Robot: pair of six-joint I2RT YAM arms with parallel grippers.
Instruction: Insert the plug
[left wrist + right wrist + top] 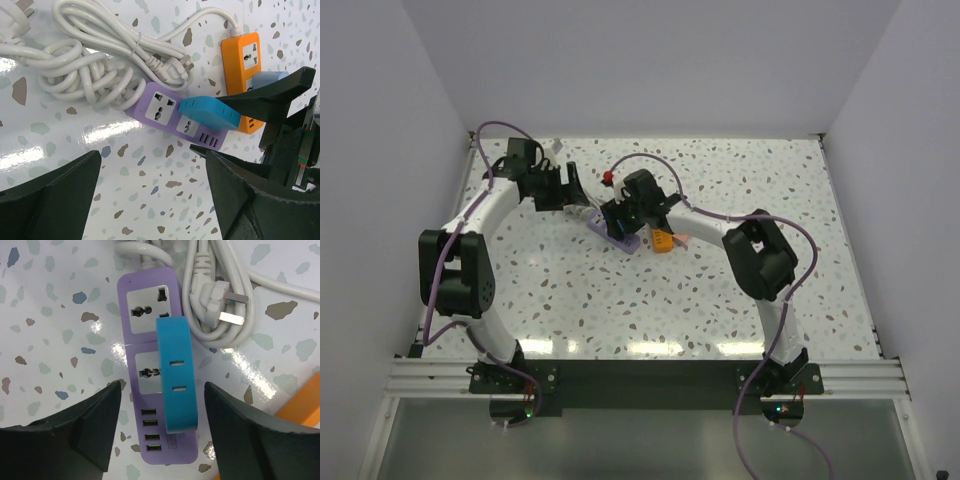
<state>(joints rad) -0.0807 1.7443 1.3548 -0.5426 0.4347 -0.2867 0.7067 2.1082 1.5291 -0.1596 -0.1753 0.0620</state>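
Note:
A purple power strip [145,345] lies on the speckled table, also in the left wrist view [160,107] and the top view [623,237]. A blue plug [175,375] sits on it over the right side of the socket nearest the USB ports, tilted in the left wrist view [207,112]. I cannot tell whether its pins are in. My right gripper [162,390] is open, its fingers [100,415] straddling the plug with a wide gap on one side and a narrow one on the other. My left gripper [150,160] is open and empty, just beside the strip.
A bundled white cable [85,70] with a white plug [220,305] lies against the strip. An orange power strip [243,60] lies close beside the purple one, with a pale blue block [270,80] on it. A small red part sits on my right gripper.

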